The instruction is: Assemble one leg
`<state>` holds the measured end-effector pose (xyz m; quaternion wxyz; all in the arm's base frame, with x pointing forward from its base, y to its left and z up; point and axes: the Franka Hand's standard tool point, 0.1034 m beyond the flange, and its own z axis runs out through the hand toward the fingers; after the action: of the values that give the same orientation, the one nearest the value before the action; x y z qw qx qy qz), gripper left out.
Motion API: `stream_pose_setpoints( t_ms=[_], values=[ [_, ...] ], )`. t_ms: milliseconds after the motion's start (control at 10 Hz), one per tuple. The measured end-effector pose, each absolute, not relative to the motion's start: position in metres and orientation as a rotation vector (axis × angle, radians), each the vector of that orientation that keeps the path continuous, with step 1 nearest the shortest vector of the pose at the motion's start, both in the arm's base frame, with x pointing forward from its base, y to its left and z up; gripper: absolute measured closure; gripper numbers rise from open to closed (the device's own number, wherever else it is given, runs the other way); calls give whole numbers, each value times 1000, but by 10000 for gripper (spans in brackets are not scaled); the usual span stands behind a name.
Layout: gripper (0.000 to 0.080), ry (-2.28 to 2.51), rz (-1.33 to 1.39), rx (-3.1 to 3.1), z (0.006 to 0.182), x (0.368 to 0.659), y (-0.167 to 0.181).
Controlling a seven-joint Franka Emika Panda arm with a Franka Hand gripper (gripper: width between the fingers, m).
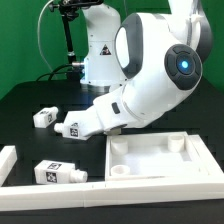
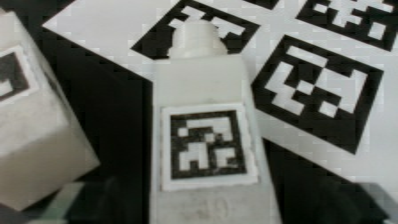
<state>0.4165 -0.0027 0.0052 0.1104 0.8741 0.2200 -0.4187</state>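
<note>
Three small white tagged plastic legs are counted, the middle leg at the gripper, which is open.

The exterior view stands off the arm, a little above the counter, facing across it toward the arm's base from middling range. The wrist view looks from very close past the tool at the leg just ahead of it. Both views share that leg.

On black table are laid: leg centre left, second leg lower left, white panel lower right, white rail at lower-left edge.
</note>
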Motion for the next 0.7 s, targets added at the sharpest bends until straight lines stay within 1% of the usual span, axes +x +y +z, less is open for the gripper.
stream_pose_setpoints(
  t_ms=[100,200,300,400,600,700],
  values=[
    [361,646,-1231,2568,5,416,-3],
    [515,647,-1231,2568,5,416,-3],
    [514,649,-1229,2569,7,418,-2],
    [514,667,-1252,2552,33,427,4],
    [514,668,-1173,2590,87,457,21],
    [514,663,-1179,2582,107,468,28]
  ],
)
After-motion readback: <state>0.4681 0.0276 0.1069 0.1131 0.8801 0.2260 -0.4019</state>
